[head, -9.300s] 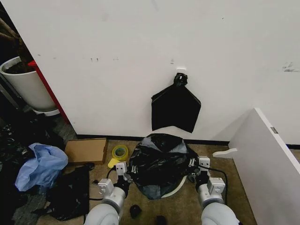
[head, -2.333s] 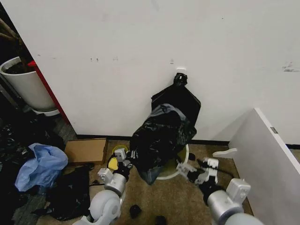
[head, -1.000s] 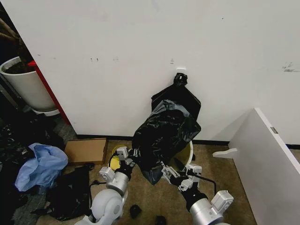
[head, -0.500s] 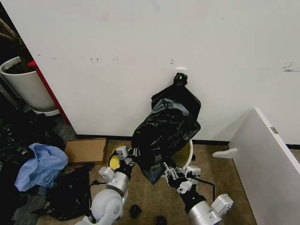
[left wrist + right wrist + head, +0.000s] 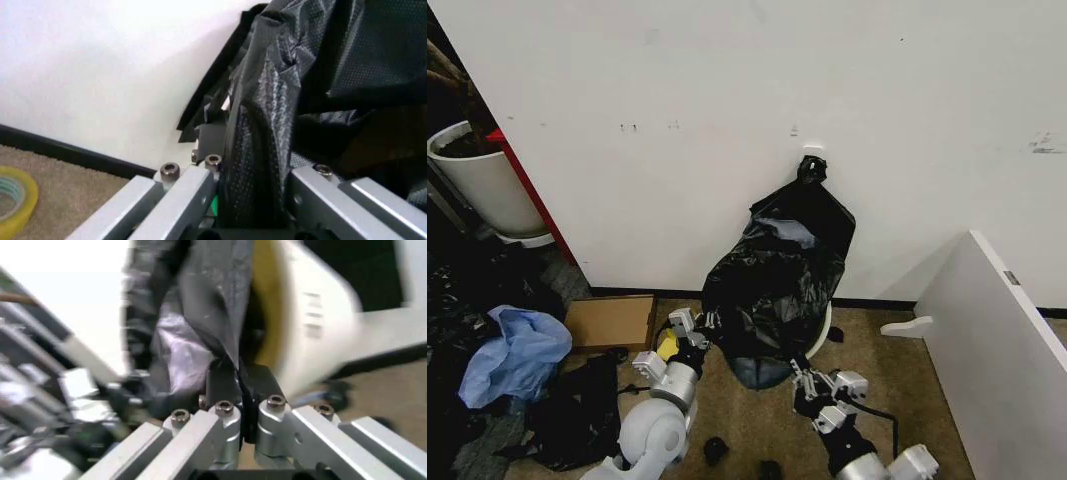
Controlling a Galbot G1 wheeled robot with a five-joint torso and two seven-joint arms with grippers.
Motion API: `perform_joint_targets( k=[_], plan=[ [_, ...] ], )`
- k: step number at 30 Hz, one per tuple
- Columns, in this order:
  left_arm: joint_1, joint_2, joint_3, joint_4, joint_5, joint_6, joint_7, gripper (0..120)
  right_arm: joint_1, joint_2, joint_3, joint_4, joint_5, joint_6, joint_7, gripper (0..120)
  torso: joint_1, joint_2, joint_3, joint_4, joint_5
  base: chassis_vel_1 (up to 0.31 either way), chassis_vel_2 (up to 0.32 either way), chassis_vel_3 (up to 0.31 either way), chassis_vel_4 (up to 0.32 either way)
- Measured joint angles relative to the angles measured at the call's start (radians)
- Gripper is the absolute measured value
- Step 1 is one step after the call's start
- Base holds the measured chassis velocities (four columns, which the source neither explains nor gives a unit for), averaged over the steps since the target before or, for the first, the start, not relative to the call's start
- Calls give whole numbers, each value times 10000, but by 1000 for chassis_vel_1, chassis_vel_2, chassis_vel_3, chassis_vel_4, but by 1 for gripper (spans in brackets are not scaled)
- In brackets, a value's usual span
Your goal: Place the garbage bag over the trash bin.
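The crinkled glossy black plastic garbage bag is held up in a billowing mass over the round cream-white plastic trash bin, of which a sliver of rim is seen at the bag's right edge.

Left gripper is at the bag's lower left edge; in the left wrist view a thick fold of bag is clamped between its fingers.

Right gripper is below the bag's front bottom; in the right wrist view its jaws are pinched tight on a thin fold of film, with the bin wall just beside it.

A smooth flat black bag with knotted top is seen hanging on the white wall behind. A yellow tape roll is seen on the brown carpet floor beside the left gripper.
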Motion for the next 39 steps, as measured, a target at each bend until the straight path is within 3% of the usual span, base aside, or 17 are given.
perform_joint_targets(
  k=[5,18,21,22,25,27,35,39],
  plan=[
    [19,123,-332,-175,-291,380,-255,0,-235,163,103,-107,-355,-276,1308,0,0,0,0,1,0,0,0,0,0],
    [212,167,-701,-848,-793,673,-460,0,-319,335,-74,-661,-890,-845,1158,0,0,0,0,1,-1,0,0,0,0],
    [316,190,-722,-1130,-905,891,-581,0,-69,398,-1,-1310,-1441,-630,1027,0,0,-1,1,3,4,0,0,0,0],
    [388,231,-724,-1359,-941,1118,-757,0,193,459,154,-1897,-2071,-281,810,0,0,0,1,-1,-7,0,0,0,0],
    [471,320,-717,-1754,-963,1583,-1166,0,673,591,404,-2852,-3010,282,396,0,0,-1,1,2,14,0,0,0,0],
    [530,469,-671,-2095,-970,2085,-1545,0,1203,744,695,-3597,-3843,893,-49,0,0,0,1,1,1,0,0,0,0],
    [681,719,-415,-2318,-888,2635,-1851,0,1953,1052,1190,-4673,-5429,2139,-360,0,0,-1,1,4,1,0,0,0,0],
    [624,731,-374,-2120,-863,2641,-1866,0,1814,967,1240,-4581,-5503,1990,97,7,0,0,1,2,1,0,0,0,0]
  ],
)
